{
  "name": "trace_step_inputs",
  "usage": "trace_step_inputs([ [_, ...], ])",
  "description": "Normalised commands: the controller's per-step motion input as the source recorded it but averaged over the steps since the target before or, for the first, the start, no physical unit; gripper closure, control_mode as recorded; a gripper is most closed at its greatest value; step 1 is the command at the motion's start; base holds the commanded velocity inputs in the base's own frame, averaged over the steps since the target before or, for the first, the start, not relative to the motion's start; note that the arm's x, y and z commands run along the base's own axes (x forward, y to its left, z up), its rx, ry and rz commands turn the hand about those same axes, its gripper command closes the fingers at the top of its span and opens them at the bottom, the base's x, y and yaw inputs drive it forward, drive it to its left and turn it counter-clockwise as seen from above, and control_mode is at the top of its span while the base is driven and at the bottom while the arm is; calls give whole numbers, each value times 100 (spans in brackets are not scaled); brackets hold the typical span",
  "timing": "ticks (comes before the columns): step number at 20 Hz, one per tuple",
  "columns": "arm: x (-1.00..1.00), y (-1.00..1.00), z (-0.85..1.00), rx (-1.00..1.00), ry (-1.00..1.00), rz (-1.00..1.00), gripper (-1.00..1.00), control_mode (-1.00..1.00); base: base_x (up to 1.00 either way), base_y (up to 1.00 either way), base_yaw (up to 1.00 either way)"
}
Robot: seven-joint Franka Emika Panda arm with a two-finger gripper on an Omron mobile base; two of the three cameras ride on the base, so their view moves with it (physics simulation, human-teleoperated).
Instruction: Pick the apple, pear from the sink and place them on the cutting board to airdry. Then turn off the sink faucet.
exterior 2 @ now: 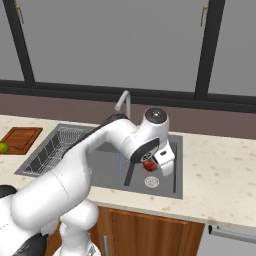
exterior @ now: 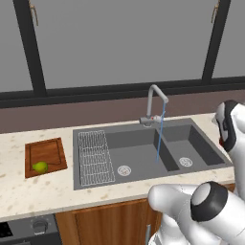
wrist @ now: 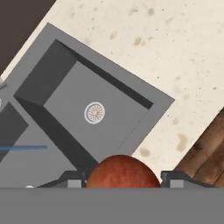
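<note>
My gripper [wrist: 123,181] is shut on the red apple [wrist: 122,172], which sits between the two fingertips [wrist: 73,181]. It hangs above the small right compartment of the dark grey sink [exterior 2: 106,172], seen from the right base as the apple [exterior 2: 149,165] under the hand [exterior 2: 161,156]. The yellow-green pear [exterior: 40,167] lies on the reddish-brown cutting board [exterior: 48,149] on the counter left of the sink [exterior: 139,126]. The silver gooseneck faucet [exterior: 152,101] stands behind the basin, and a thin blue stream of water [exterior: 159,139] runs from its spout.
A wire rack [exterior: 94,157] lines the left part of the basin. Round drains [exterior: 124,170] sit in both compartments. Speckled counter [exterior 2: 220,175] stretches to the right. A dark window frame runs behind the faucet. Wooden cabinet fronts [exterior 2: 150,232] lie below the counter.
</note>
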Motion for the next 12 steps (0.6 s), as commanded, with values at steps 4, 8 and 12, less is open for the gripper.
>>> trace_step_inputs([
  [4,-24,21,57,-9,-11,15,100,-100,0,0,0],
  [8,-25,31,36,-6,-9,17,100,-100,0,0,0],
  [12,-27,45,25,-6,-7,18,100,-100,0,0,0],
])
